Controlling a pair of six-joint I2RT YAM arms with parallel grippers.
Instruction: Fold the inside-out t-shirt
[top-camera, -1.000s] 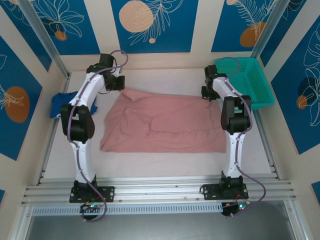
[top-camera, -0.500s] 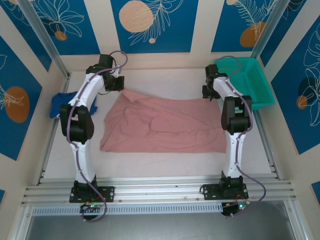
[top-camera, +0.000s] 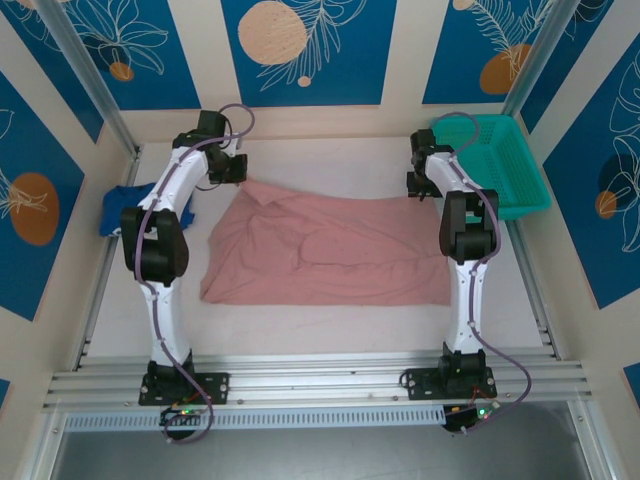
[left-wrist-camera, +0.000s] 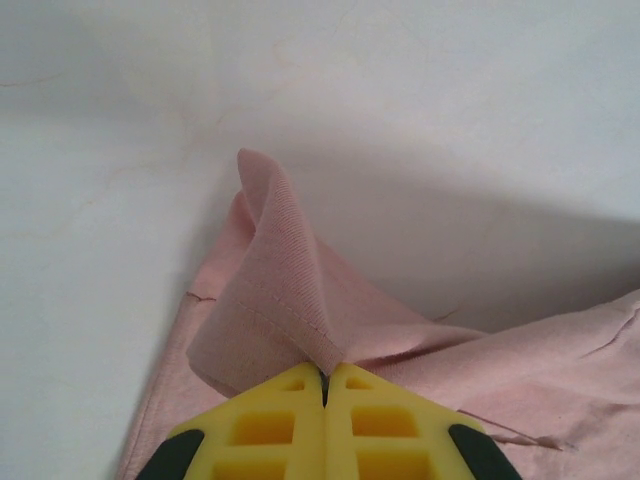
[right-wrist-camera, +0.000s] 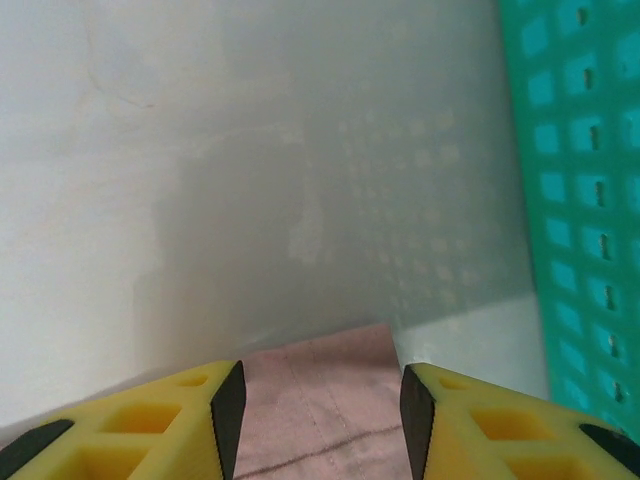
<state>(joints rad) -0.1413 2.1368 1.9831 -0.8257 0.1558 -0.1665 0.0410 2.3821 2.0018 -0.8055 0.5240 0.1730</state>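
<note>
Left wrist view has the left fingers (left-wrist-camera: 262, 428) pinched tight on a raised corner of the pink t-shirt (left-wrist-camera: 272, 290); the right fingers (right-wrist-camera: 140, 425) stand parted over its edge, holding nothing.

Left arm (top-camera: 165, 215), right arm (top-camera: 468, 230): white shell links and black joint housings, the bulkiest black housing mid-arm. Black base blocks sit on the aluminium rail (top-camera: 320, 382), with a small green light just nearside of the rail under each base. A grey-purple cable climbs each arm from the rail and loops free at the end farthest from it. Left gripper (left-wrist-camera: 325, 372), right gripper (right-wrist-camera: 320, 400): yellow moulded fingers (right-wrist-camera: 150, 425) with rectangular pockets, black inner faces and black outer corners.
</note>
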